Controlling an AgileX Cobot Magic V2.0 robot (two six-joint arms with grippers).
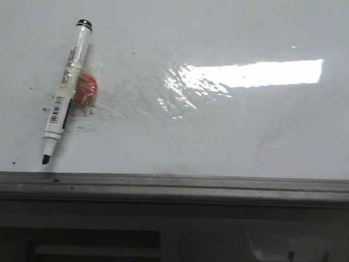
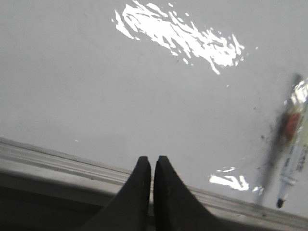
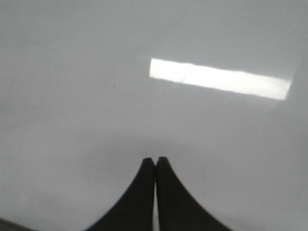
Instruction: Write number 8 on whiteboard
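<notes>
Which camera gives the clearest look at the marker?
The front view: the whole marker lies uncapped on the whiteboard, tip toward the edge rail. The left wrist view shows it blurred at the frame edge. The right wrist view doesn't show it.

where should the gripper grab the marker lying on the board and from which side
Probably the bare mid-barrel of the marker, between the barcode label and the black end. It lies flat on the whiteboard, uncapped tip toward the edge rail, so come straight down, closing across the barrel. The orange-red object touches one side, so grip slightly clear of it. The left gripper looks nearer.
</notes>
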